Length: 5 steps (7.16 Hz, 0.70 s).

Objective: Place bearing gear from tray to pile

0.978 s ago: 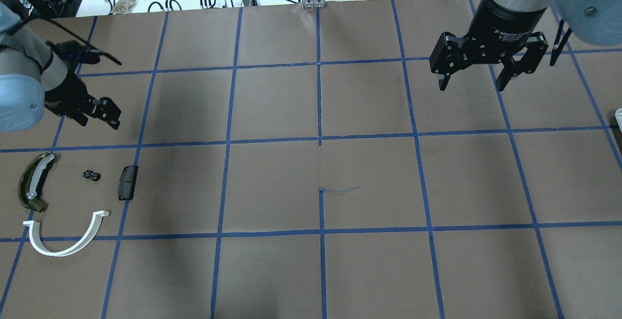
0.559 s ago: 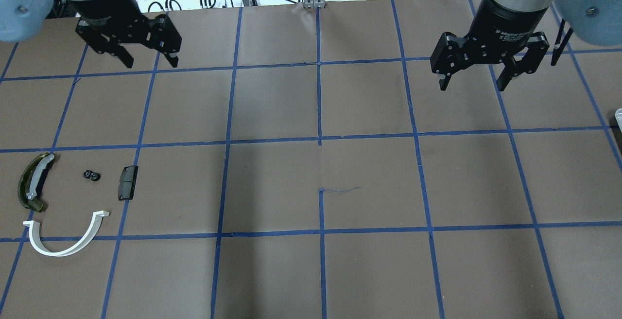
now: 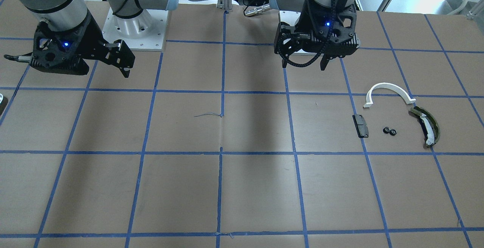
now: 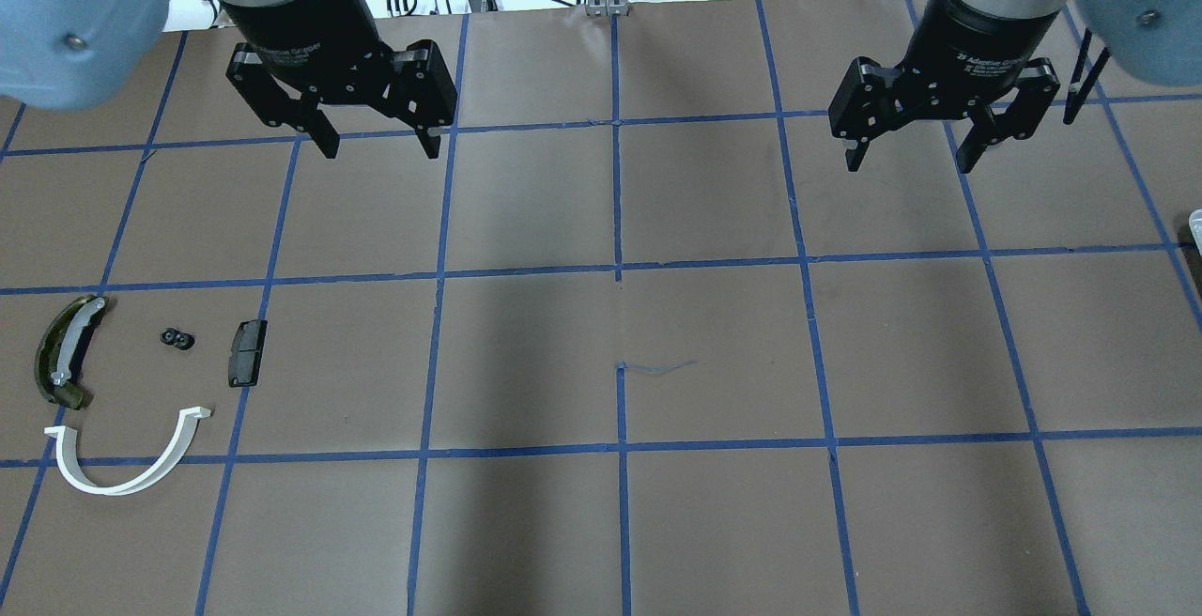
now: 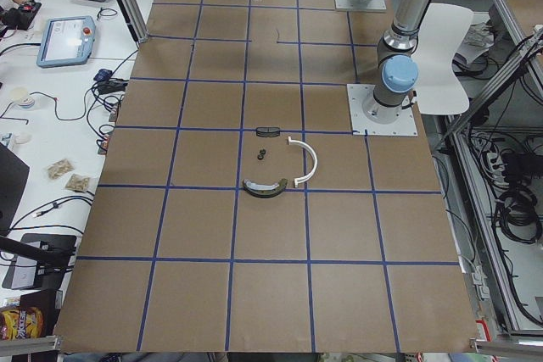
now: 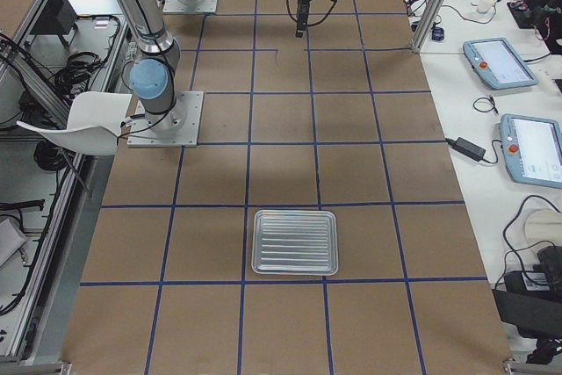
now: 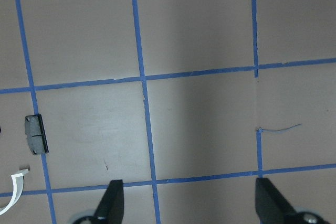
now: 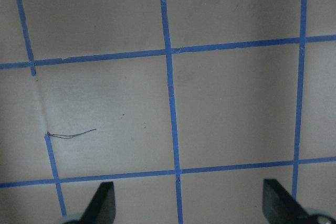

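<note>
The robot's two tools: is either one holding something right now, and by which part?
Nothing is held. The left tool and the right tool both hang open and empty above the table.

A blue tape grid crosses the brown paper table; it bears a white half-ring arc, an olive-green curved shoe with a white strip, a dark grey rectangular block and two black bearing gears.

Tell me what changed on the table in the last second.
The left gripper swung from the left edge up, back and toward the middle; it is open and empty. The right gripper stayed open in place. The white half-ring, dark block, olive shoe and two small black gears did not move.
</note>
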### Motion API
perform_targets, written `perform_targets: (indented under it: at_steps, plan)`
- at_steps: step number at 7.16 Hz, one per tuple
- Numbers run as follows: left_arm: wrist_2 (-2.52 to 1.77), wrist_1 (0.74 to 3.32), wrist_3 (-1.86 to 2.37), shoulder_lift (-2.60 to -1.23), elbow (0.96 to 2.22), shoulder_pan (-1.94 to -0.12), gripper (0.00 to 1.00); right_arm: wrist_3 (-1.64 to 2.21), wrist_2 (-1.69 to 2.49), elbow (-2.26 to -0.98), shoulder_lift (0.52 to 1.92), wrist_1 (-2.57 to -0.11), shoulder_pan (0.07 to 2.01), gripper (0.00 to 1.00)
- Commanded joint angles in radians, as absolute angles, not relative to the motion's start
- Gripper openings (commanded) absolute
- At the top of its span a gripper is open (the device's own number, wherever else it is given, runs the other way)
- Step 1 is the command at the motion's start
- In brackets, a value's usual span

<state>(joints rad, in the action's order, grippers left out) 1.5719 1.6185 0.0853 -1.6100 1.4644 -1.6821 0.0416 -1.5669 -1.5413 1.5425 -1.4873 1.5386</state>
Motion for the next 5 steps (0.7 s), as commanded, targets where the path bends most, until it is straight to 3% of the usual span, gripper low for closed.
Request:
perform_targets:
  at_steps: [1, 5]
  plan:
    - [1.562, 1.531, 0.095, -1.594, 1.535, -1.578, 0.92, 0.041, -1.568, -1.545, 1.545, -1.486, 1.539, 1.0]
    - [1.572, 1.522, 0.069, -1.559, 1.614, -1.523, 0.92, 0.038, -1.569, -1.543, 1.545, -1.486, 1.539, 1.0]
